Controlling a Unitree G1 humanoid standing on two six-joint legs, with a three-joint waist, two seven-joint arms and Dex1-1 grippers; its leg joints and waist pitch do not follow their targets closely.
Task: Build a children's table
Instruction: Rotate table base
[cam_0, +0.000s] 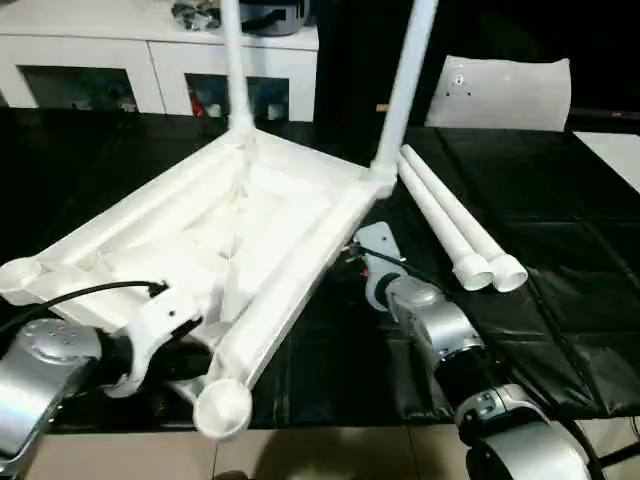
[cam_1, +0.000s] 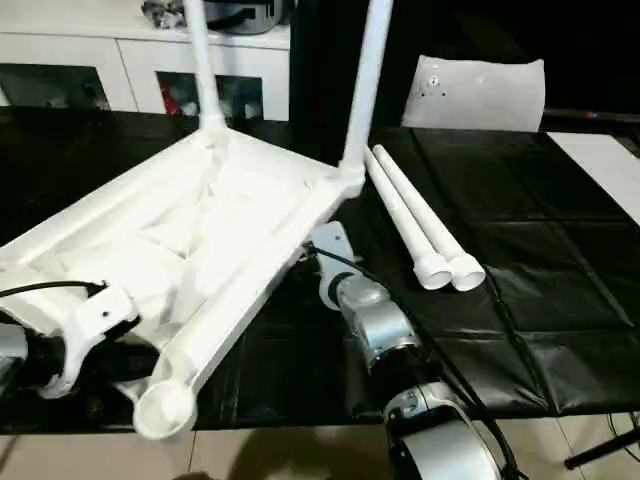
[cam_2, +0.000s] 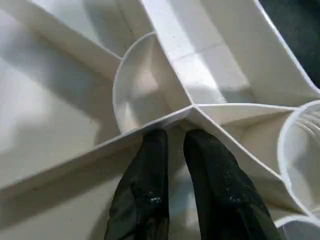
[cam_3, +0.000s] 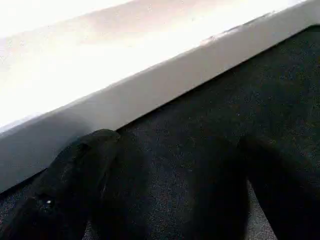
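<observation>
Black mat (cam_0: 560, 300), upturned table top (cam_0: 250, 220), left hand (cam_2: 175, 150) in among its ribs, right hand (cam_3: 165, 165) spread.

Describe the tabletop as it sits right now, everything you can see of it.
The tabletop is white plastic, rectangular, lying upside down and tilted on the black mat, ribbed underside up. Two legs stand in its far corner sockets; the two near sockets are empty. The left claw is in among the ribs near a near corner. The right claw, open, sits low beside its right edge, not gripping it. Two loose legs lie to its right.
</observation>
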